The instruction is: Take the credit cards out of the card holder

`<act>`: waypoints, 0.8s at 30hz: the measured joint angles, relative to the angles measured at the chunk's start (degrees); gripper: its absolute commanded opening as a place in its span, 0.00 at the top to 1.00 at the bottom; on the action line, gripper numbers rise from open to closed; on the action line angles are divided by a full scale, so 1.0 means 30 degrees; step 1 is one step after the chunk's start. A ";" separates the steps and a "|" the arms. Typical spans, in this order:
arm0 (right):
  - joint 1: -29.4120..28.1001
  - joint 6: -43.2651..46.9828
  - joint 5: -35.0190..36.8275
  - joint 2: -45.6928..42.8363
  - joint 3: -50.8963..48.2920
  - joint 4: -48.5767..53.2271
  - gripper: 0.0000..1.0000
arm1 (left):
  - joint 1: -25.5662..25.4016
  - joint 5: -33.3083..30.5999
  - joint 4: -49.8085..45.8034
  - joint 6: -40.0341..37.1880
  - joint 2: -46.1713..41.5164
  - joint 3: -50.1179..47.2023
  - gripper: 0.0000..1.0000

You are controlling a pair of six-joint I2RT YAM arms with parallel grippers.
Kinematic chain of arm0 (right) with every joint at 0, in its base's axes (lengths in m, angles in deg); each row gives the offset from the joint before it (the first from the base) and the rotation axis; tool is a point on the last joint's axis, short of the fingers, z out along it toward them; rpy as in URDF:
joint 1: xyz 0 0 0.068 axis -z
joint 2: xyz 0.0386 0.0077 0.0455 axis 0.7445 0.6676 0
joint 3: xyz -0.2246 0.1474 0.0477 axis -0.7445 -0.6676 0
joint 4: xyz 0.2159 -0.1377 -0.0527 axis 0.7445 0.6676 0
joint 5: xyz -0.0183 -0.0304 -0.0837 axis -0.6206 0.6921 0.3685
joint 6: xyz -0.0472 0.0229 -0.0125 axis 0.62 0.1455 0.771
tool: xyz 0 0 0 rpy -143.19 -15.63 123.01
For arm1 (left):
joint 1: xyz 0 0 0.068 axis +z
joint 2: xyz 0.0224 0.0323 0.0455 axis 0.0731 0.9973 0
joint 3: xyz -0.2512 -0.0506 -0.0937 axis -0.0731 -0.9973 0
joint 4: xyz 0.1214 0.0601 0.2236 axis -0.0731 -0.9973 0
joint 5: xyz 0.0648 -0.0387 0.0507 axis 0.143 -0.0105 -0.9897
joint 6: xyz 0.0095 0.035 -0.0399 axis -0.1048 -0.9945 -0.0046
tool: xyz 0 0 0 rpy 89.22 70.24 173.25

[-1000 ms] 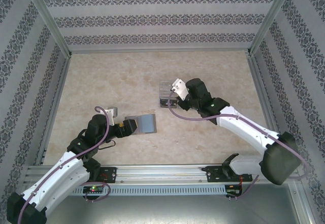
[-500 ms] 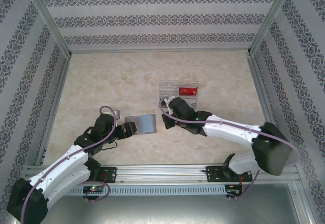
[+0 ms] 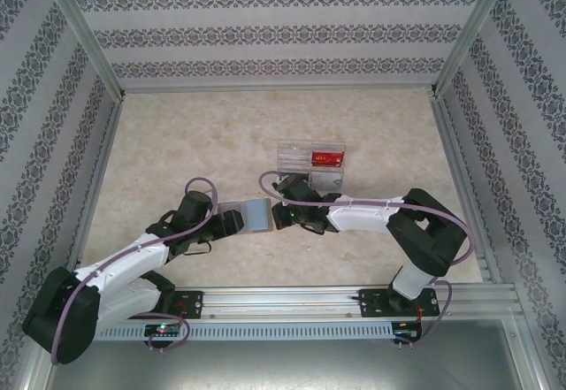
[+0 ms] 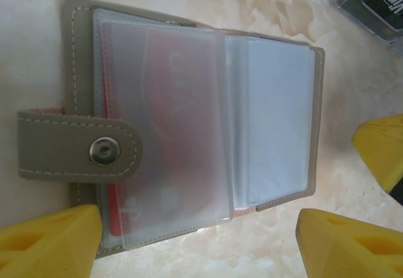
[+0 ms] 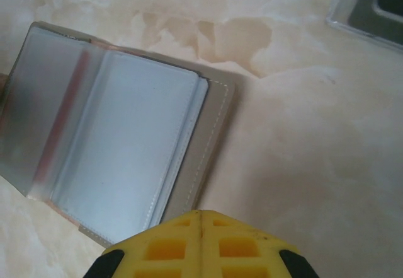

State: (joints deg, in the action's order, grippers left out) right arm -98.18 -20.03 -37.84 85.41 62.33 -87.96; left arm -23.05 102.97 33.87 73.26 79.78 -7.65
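The left gripper (image 3: pixel 232 222) has narrowed slightly yet stands spread over the left edge of the card holder (image 3: pixel 256 215). The holder lies opened flat on the surface (image 3: pixel 177 142), sleeves up, its long axis running left to right between the arms. A red card (image 4: pixel 170 120) sits sleeved under the snap tab (image 4: pixel 82 145). The right gripper (image 3: pixel 281 216), clenched and empty, has swung back from the clear tray (image 3: pixel 292 153), where the delivered card (image 3: pixel 327 155) lies. The next pull looks due.

A clear acrylic tray (image 3: pixel 292 151) stood on the beige marbled worktop (image 3: pixel 195 133), right of centre; patterned walls (image 3: pixel 265 32) enclosed the space.
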 measured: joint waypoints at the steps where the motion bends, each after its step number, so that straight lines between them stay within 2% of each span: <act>1: -0.0029 -0.0007 -0.0044 0.0175 0.0102 -0.0080 1.00 | 0.0000 0.0000 0.0007 0.0000 0.0117 0.0080 0.19; 11: -0.0153 -0.0437 -0.0546 0.1756 0.0612 -0.0488 1.00 | 0.0000 0.0291 0.0444 -0.0015 0.1377 0.0423 0.19; 24: -0.0401 -0.0765 -0.0685 0.2025 0.0816 -0.0809 1.00 | -0.0554 0.1188 0.1464 -0.0007 0.2943 0.1428 0.19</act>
State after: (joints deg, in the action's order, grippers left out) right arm -99.38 -22.33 -39.90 91.49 64.78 -90.39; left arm -24.72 106.53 38.26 73.23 88.61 -3.37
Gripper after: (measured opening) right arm 0.067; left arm 0.811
